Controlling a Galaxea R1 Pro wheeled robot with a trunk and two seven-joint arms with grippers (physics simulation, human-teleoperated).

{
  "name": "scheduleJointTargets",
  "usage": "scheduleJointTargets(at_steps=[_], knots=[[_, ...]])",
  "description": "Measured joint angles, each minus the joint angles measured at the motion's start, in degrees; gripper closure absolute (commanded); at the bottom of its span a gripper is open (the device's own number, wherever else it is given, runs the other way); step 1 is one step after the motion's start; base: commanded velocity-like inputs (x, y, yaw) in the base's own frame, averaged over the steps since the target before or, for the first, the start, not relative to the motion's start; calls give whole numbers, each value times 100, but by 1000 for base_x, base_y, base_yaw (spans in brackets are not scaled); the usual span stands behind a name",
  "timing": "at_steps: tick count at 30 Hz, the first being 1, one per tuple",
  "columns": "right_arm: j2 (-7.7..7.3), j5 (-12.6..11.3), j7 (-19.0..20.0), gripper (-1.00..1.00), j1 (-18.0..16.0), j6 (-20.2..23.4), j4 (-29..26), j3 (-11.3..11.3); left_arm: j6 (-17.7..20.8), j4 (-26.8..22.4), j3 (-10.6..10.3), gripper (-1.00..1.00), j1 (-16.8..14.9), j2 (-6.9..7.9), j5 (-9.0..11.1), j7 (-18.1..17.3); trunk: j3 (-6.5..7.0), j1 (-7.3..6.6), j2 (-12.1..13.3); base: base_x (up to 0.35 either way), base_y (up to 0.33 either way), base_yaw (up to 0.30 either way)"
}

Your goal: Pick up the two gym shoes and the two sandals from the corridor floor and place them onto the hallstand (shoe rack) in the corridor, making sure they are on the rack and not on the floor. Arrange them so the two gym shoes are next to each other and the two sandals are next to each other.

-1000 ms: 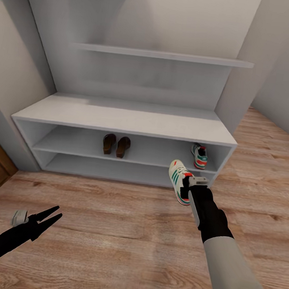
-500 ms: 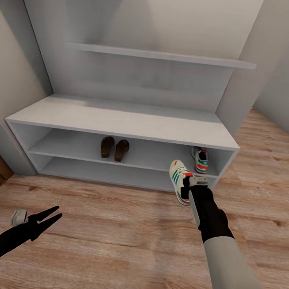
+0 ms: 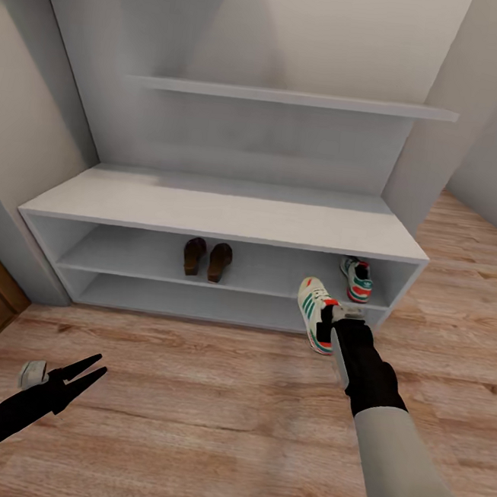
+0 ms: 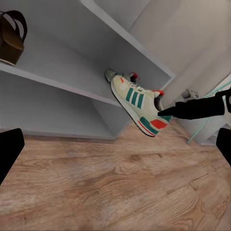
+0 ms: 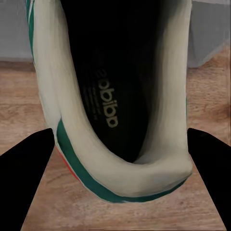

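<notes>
One gym shoe (image 3: 315, 312) hangs pinched at its heel in the right claw (image 3: 331, 324), lifted off the corridor floor (image 3: 210, 397) just short of the hallstand (image 3: 228, 223). Beyond that claw, the second gym shoe (image 3: 357, 279) sits on the middle tier, part hidden by the thick top. Both sandals (image 3: 207, 259) stand together farther along. Left claw (image 3: 82, 375) hovers low, fingers spread, holding nothing.

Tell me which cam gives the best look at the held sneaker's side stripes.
Left wrist view: the held sneaker shows side-on, with teal stripes and red heel, the right gripper at its heel. Head view shows it from above, partly hidden by the arm. Right wrist view looks into its opening.
</notes>
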Motion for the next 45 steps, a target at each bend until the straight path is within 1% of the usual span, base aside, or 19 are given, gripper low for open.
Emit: scheduleJointTargets(at_steps=[2, 3, 4, 11, 25, 27, 28, 30, 33, 36, 45], knots=[[-3, -64, 0, 100, 0, -9, 0, -114, 0, 2, -1, -100, -1, -2, 1, 0, 0, 0, 0, 1, 3, 0], [-8, -24, -4, 100, 0, -6, 0, -196, 0, 3, -3, -100, 0, -1, 2, 0, 0, 0, 0, 0, 1, 0], [-9, -48, -4, 100, 0, -10, 0, -218, 0, 4, -4, -100, -1, -2, 1, 0, 0, 0, 0, 0, 0, 0], [-18, -57, -4, 100, 0, -14, 0, -259, 2, 6, -4, -100, -1, -3, 0, 0, 0, 0, 0, 0, 0, 0], [-19, -56, -16, 100, 0, -15, 0, -264, 0, 7, 0, -100, -1, -6, -1, 2, 0, 0, 0, 0, 0, 0], [-20, -44, -108, 100, 0, -13, 0, -264, 1, 6, -3, -100, -1, -7, 0, 4, 0, 0, 0, 0, 0, 0], [-20, -23, -255, 100, 0, -10, 0, -265, 0, 7, -3, -100, 0, -7, 0, 6, 0, 0, 0, 26, 0, 0], [-16, -5, -692, 100, 1, -6, -2, -266, -1, 5, -4, -100, 0, -7, 0, 7, 0, 0, 0, 122, 0, 0], [-13, -24, -1119, 100, 0, -7, -5, -265, -2, 4, -5, -100, 0, -7, 0, 8, 0, 0, 0, 196, 0, 0], [-12, -51, -1237, 100, 1, -13, -6, -264, 0, 8, -5, -100, -1, -7, 0, 4, 0, 0, 0, 71, 0, 0], [-7, -66, -1278, 100, 0, -15, -8, -263, 0, 6, -5, -100, -1, -7, -1, 0, 0, 0, 0, 10, 0, 0]])
